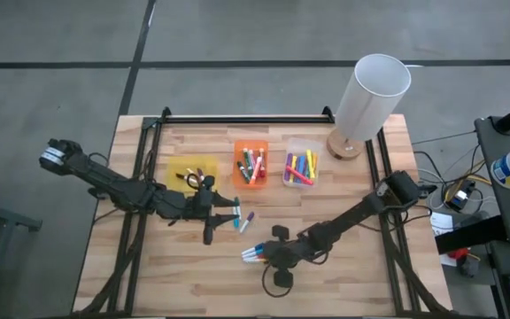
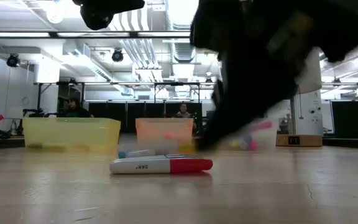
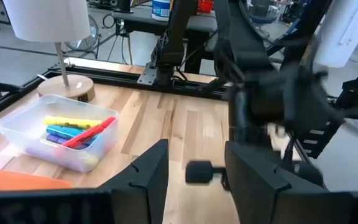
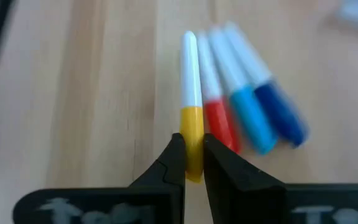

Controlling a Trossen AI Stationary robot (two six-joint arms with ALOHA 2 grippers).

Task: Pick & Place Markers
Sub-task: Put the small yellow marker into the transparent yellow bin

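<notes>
Low over the table, right gripper (image 4: 193, 163), jaws clamped on yellow-capped marker (image 4: 192, 111); left gripper (image 3: 194, 173) level, jaws apart

Both arms were dark, near-black all along, built of slim jointed segments. The left arm (image 1: 113, 182) carried a pale grey-white block at its outer end, the one light patch on an otherwise black limb, with rounded knuckle-like housings at each joint. The right arm (image 1: 352, 220) showed a boxy black housing at its base and a round knob low near the wrist. From the left wrist camera, the left gripper (image 3: 194, 180) had two broad, matte black fingers with angular, stepped inner faces. The right gripper (image 4: 193, 163) had matching black fingers tapering to narrow, bevelled tips.
</notes>
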